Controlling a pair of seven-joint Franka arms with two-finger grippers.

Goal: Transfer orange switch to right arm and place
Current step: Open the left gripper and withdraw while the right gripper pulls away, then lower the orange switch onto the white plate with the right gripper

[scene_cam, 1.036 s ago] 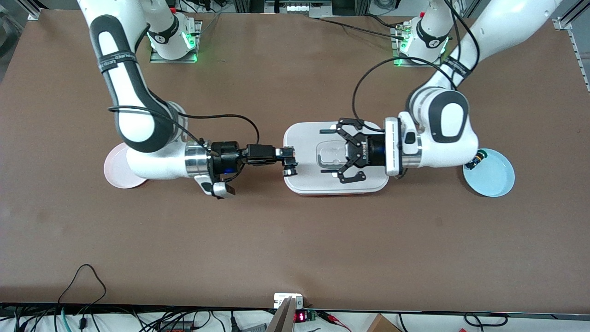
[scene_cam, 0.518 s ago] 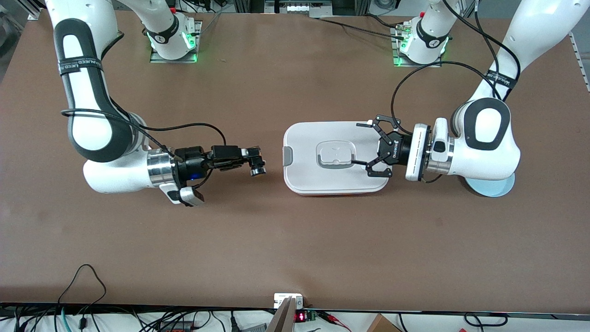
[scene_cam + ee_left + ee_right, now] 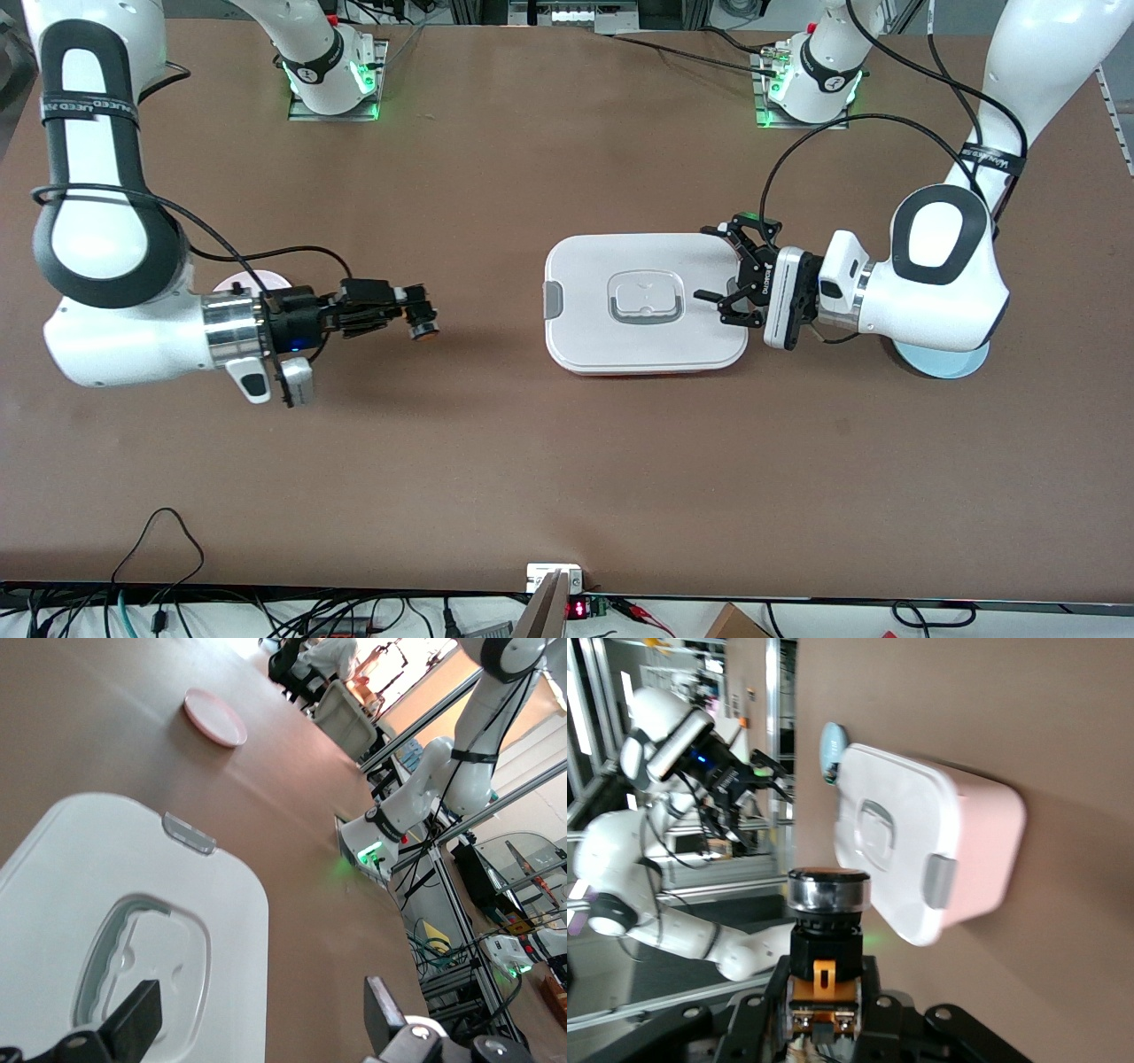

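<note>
Right gripper (image 3: 418, 316): pinching orange switch (image 3: 423, 330), above bare table (image 3: 496, 461). Left gripper (image 3: 725, 266): fingers spread, over white lidded box (image 3: 585, 328).

My front view is evenly bright from overhead; the brown table (image 3: 567, 461) carries only soft shadows, one under the right gripper (image 3: 423, 319); green lamps glow at both arm bases. The white box (image 3: 645, 303) has a mild sheen, no hard glare. In my left wrist view the background by the windows is washed out, and the near fingers (image 3: 133, 1020) look soft. In my right wrist view the switch (image 3: 826, 930) is fairly sharp; the box (image 3: 921, 850) is smeared.
</note>
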